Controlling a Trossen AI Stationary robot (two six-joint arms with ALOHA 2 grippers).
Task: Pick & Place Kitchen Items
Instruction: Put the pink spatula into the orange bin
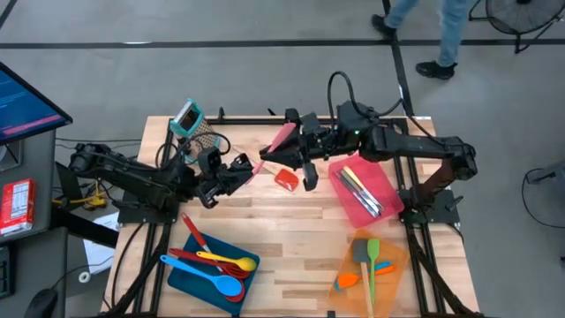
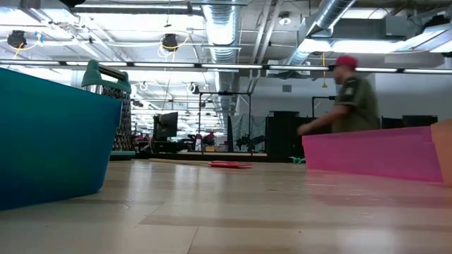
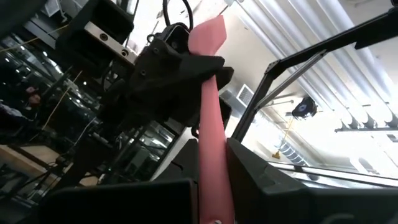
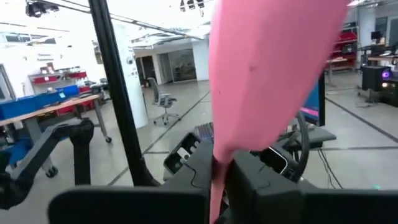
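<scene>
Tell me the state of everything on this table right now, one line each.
Pink spatula: held in the air between both arms.
Left gripper: shut on pink spatula.
Right gripper: shut on pink spatula.
Box grater: standing upright.
Red item: lying flat, untouched.

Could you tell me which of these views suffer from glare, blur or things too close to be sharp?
Low view: the teal tray wall and pink tray wall loom close and soft. Left wrist view: bright ceiling lights glare behind the pink spatula. Right wrist view: the spatula blade looms close, blurred. High view: evenly lit, with both claws, left and right, on the spatula.
</scene>
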